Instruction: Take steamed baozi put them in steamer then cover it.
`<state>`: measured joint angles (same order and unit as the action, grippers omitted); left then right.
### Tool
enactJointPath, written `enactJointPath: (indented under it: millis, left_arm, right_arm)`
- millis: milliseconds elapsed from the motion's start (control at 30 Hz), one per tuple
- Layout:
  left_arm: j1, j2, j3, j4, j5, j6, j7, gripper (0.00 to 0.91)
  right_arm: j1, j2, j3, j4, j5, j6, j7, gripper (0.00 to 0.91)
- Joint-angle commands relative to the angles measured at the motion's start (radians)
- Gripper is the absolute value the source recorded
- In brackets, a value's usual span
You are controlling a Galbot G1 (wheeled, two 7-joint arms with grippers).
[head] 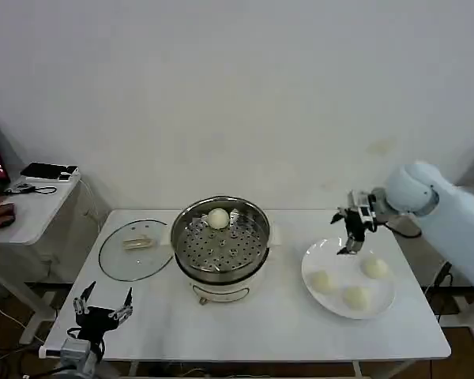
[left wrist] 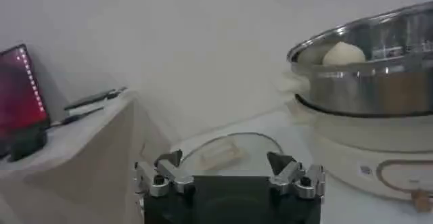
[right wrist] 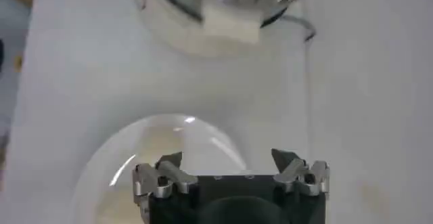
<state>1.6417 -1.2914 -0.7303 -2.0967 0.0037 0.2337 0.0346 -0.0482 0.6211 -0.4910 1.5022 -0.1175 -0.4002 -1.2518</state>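
Steel steamer (head: 220, 241) holds one baozi (head: 218, 218); right hand (head: 350, 239), apparently open and empty, should drop straight onto nearest plate (head: 312, 288) bun (head: 374, 267); left hand (head: 102, 309) open, idle at counter (head: 261, 332) edge.

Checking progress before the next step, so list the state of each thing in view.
steamer: uncovered, one bun inside.
baozi in steamer: on the perforated tray.
plate: holds three baozi.
glass lid: flat on the table.
right gripper: open, over the plate.
left gripper: open, at the table's front corner.
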Motion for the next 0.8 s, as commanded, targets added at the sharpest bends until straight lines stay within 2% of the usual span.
enactJointPath:
  millis: [33,367,800]
  left_arm:
    - [0.001,-0.007,0.007,0.012,0.004,0.000,-0.003,0.907]
    - [-0.009,-0.005,-0.001,0.038,0.003,0.000,-0.002,0.907]
    - [-0.020,-0.003,-0.004,0.065,0.004,0.001,0.000,0.907]
  right_arm:
    - [-0.071,0.033,-0.013,-0.067,-0.043,-0.031,-0.033,0.907]
    - [-0.084,0.139,-0.035,-0.173,-0.088,-0.004,-0.032,0.907]
    - [-0.093,0.194,-0.066,-0.253,-0.157,0.037,-0.041,0.907]
